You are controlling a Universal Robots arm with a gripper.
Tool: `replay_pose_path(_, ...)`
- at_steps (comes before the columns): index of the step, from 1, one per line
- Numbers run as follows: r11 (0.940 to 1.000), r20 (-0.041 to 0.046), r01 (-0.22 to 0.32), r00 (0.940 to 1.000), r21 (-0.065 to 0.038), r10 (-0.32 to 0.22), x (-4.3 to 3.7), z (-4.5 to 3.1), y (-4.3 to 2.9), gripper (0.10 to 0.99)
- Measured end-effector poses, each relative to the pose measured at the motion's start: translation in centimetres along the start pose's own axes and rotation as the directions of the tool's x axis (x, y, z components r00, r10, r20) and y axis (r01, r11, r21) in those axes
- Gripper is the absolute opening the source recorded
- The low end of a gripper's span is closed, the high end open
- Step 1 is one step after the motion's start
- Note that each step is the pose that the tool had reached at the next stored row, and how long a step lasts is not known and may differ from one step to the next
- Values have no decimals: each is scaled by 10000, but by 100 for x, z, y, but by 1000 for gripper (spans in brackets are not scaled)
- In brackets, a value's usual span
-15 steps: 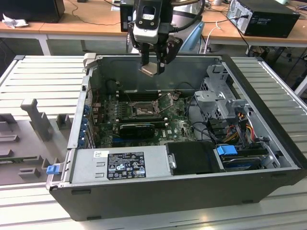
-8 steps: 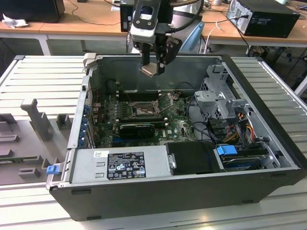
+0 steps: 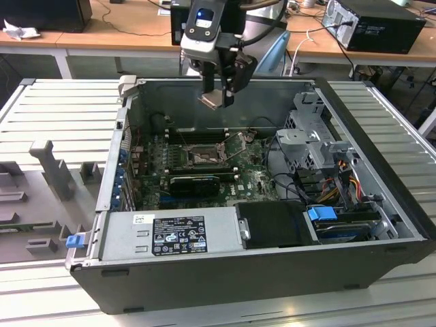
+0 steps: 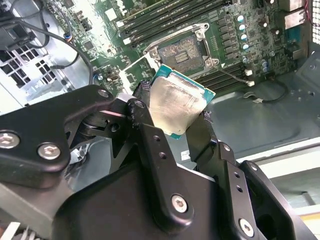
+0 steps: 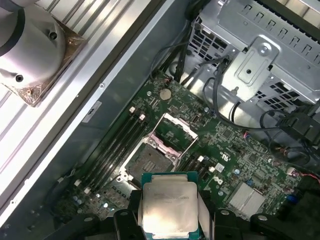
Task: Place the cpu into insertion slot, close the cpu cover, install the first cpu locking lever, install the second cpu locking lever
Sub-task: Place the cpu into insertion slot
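My gripper (image 3: 216, 97) hangs above the open computer case, shut on the cpu (image 3: 212, 101), a thin square chip with a pale silvery face. In both wrist views the cpu (image 4: 177, 107) (image 5: 167, 205) sits edge-gripped between the two black fingers (image 4: 145, 125) (image 5: 220, 217). Below it on the green board lies the insertion slot (image 3: 203, 157) (image 4: 186, 50) (image 5: 149, 162), uncovered and with nothing in it. The cpu cover (image 5: 173, 131) (image 4: 136, 69) stands swung up at one side of the slot. The cpu is well above the slot, not touching the board.
Memory slots (image 5: 117, 145) run beside the slot. A long black card (image 3: 194, 182) lies nearer the front. A metal drive cage (image 3: 310, 136) with cables fills the case's right in the exterior view. The power supply (image 3: 177, 231) sits in front. A round grey part (image 5: 35, 50) rests outside the case wall.
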State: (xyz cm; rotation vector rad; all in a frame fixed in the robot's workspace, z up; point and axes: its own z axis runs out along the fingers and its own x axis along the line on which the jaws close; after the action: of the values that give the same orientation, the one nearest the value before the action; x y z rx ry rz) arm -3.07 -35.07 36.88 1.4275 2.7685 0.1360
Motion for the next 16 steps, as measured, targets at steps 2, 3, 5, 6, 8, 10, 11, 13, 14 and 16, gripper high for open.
replay_pose_path(2,9998,15,-174,9998,-4,174,0,2,0,529)
replay_pose_path(3,9997,21,-239,9997,-5,239,0,2,0,529)
replay_pose_path(5,9988,44,-494,9988,-11,494,0,4,0,529)
replay_pose_path(6,9976,61,-690,9976,-16,690,0,6,-1,529)
replay_pose_path(8,9924,109,-1229,9923,-30,1230,0,9,-1,529)
replay_pose_path(10,9887,135,-1498,9886,-37,1498,0,11,-1,529)
replay_pose_path(11,9861,150,-1663,9859,-42,1664,0,12,-1,529)
replay_pose_path(13,9798,180,-2000,9796,-53,2000,0,14,-1,529)
replay_pose_path(14,9754,199,-2205,9752,-60,2206,0,15,-1,529)
replay_pose_path(16,9685,224,-2487,9683,-71,2488,-1,17,-1,529)
